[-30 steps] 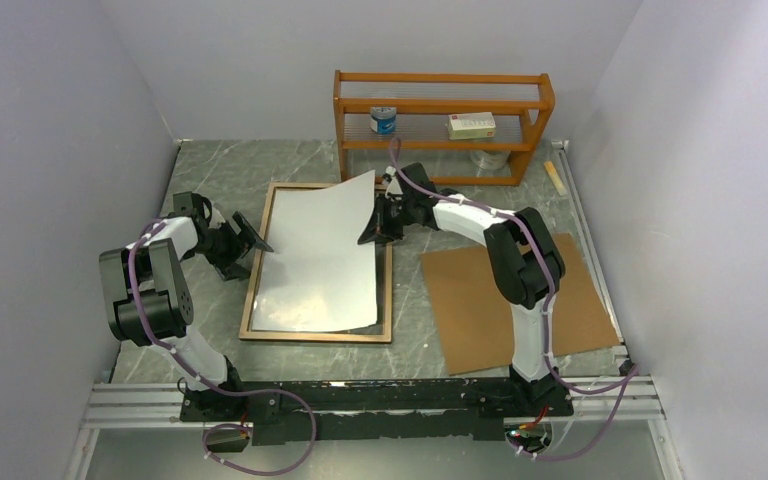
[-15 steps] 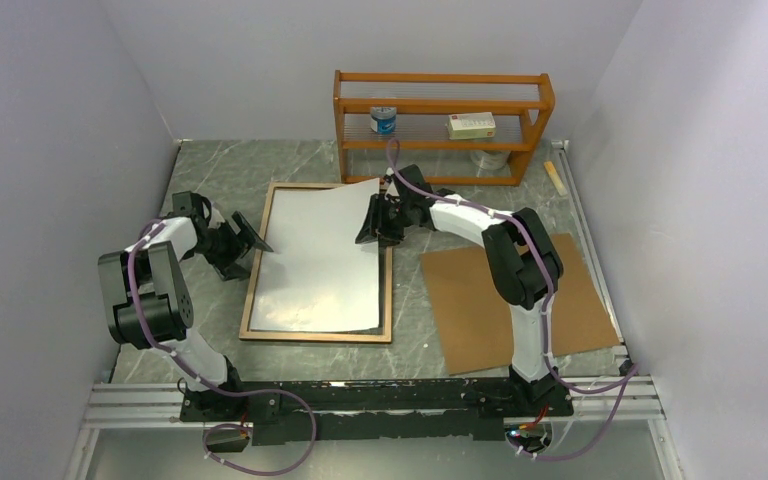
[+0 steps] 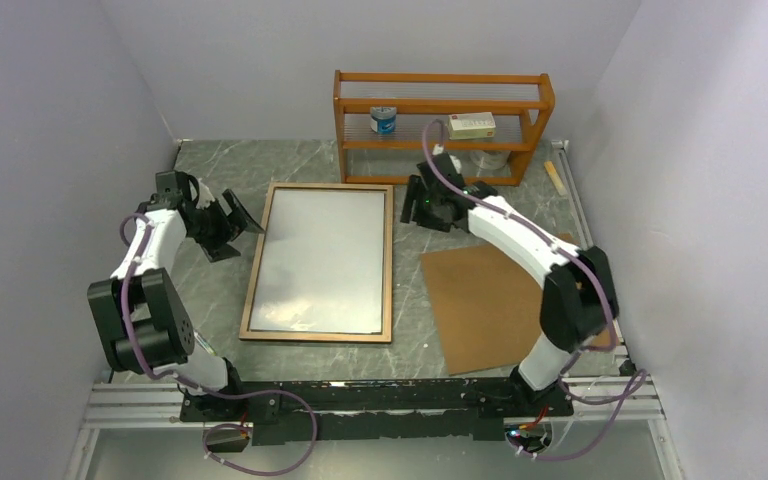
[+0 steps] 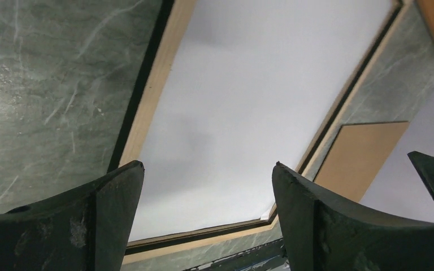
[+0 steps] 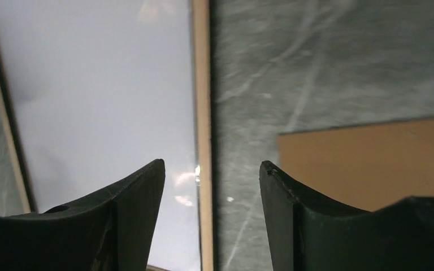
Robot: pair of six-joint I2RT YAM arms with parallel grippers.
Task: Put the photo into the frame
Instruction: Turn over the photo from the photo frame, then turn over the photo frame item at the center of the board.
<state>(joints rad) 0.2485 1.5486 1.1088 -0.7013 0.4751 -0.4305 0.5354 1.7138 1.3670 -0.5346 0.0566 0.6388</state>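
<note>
The photo (image 3: 322, 258) lies flat inside the frame (image 3: 390, 262), white back up, and the frame rests wood side up on the marble table. My left gripper (image 3: 232, 222) is open just left of the frame's far left corner, apart from it. From the left wrist, its gripper (image 4: 208, 165) is empty over the photo (image 4: 248, 101) and the frame's wooden edge (image 4: 152, 90). My right gripper (image 3: 412, 207) is open beside the frame's far right corner. The right wrist view has its gripper (image 5: 212, 164) empty above the frame's edge (image 5: 202, 84), with the photo (image 5: 102, 90) to the left.
A brown cardboard sheet (image 3: 505, 300) lies right of the frame. An orange-brown shelf rack (image 3: 440, 105) at the back holds a can (image 3: 384, 120) and a small box (image 3: 471, 124). A small pale stick (image 3: 555, 178) lies by the right wall.
My right gripper opened and let go of the photo's raised far corner, then drew back to the right. The photo dropped flat into the frame. My left gripper rose a little.
</note>
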